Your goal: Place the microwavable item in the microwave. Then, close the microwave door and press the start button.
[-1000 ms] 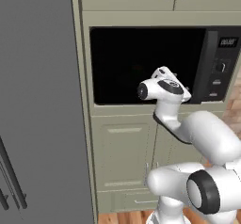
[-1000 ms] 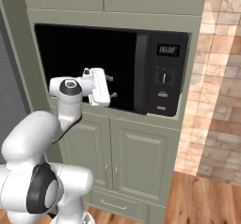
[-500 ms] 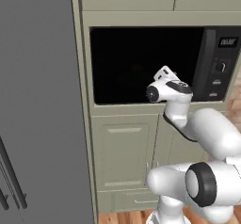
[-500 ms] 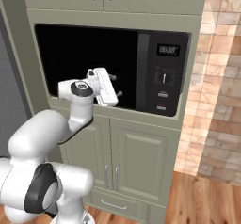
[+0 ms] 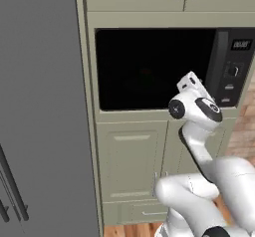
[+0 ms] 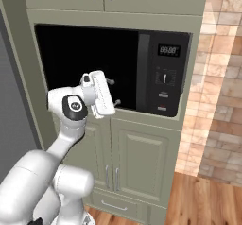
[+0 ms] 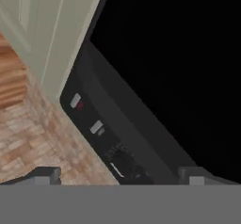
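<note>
Black microwave door (image 6: 90, 68) closed, hand (image 6: 113, 92) open before it.

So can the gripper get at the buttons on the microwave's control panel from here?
Probably yes: the gripper, open and empty, hangs before the shut microwave door, with nothing between it and the control panel.

Your arm rises from the base, bends at the elbow and lifts the wrist to chest height, hand turned forward and slightly to your right. Your pincer (image 6: 113, 92) has its jaws spread wide, holding nothing, with the two dark fingertips (image 6: 110, 82) pointing ahead.
</note>
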